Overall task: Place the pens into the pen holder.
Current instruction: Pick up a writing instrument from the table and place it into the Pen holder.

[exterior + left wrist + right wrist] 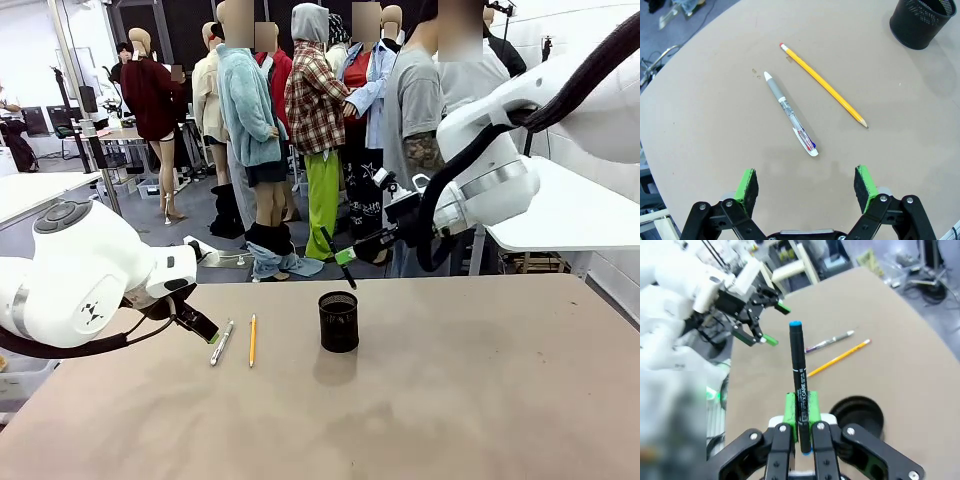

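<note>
**Front view.** The holder stands upright near the middle of the table. The pencil lies flat at 9 o'clock of the holder, well apart from it. The silver pen lies just beside the pencil on its 9 o'clock side, not touching it. The left gripper hangs low at 9 o'clock of the silver pen, its green tip close to the pen's near end; contact cannot be told here. The right gripper is in the air at 12 o'clock of the holder and pinches the dark pen, which is tilted and clear of the holder's rim.

**Left wrist view.** The left gripper is spread wide, with nothing between its pads. The silver pen lies on the table at 12 o'clock of the gripper, apart from both pads. The pencil lies at 1 o'clock of the silver pen, roughly parallel to it. The holder stands at 2 o'clock, cut by the picture's edge.

**Right wrist view.** The right gripper is pressed onto the dark pen, whose blue tip points to 12 o'clock. The holder stands below at 3 o'clock of the gripper. The pencil and silver pen lie at 1 o'clock. The left gripper, spread, is at 11 o'clock.
</note>
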`<action>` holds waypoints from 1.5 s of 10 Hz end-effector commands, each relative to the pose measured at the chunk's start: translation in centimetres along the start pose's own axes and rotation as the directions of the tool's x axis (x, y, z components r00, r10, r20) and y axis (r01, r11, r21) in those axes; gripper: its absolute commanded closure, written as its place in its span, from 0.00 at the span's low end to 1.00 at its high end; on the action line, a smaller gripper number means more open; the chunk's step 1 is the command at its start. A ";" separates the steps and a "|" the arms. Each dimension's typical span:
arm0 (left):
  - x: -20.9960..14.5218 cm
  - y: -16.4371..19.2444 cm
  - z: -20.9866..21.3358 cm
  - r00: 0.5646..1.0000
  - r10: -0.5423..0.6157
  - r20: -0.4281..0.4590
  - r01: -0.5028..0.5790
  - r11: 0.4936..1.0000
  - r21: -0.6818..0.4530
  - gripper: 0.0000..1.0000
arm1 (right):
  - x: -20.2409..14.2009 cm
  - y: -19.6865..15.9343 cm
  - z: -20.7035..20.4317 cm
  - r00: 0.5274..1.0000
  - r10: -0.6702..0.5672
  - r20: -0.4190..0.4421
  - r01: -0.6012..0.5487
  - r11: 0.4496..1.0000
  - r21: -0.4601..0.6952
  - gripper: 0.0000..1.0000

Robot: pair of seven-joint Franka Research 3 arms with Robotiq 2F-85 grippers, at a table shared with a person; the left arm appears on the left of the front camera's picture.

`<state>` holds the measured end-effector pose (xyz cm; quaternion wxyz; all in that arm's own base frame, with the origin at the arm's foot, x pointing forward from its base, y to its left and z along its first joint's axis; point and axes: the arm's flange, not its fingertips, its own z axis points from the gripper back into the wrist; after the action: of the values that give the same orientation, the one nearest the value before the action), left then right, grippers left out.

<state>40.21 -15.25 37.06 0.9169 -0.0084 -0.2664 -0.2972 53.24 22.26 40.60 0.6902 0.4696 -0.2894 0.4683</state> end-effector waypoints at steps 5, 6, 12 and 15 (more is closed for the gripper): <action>0.0 0.2 0.1 1.000 0.004 0.002 -0.004 1.000 0.000 0.00 | -1.8 -3.8 -3.7 0.988 0.097 0.122 -0.107 0.991 0.081 1.00; 0.0 0.2 0.1 1.000 0.004 0.002 -0.004 1.000 0.000 0.00 | -2.2 -4.3 -4.5 0.987 0.123 0.105 -0.132 0.988 0.084 1.00; 0.0 0.2 0.1 1.000 0.004 0.002 -0.004 1.000 0.000 0.00 | -4.0 -5.5 -6.0 0.981 0.194 0.020 -0.195 0.976 0.099 1.00; 0.0 0.2 0.1 1.000 0.004 0.002 -0.004 1.000 0.000 0.00 | -4.4 -5.6 -5.9 0.972 0.233 -0.002 -0.232 0.969 0.087 0.98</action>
<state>40.21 -15.25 37.05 0.9169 -0.0084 -0.2664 -0.2972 56.17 25.16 32.80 0.6151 0.4741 -0.3127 0.5469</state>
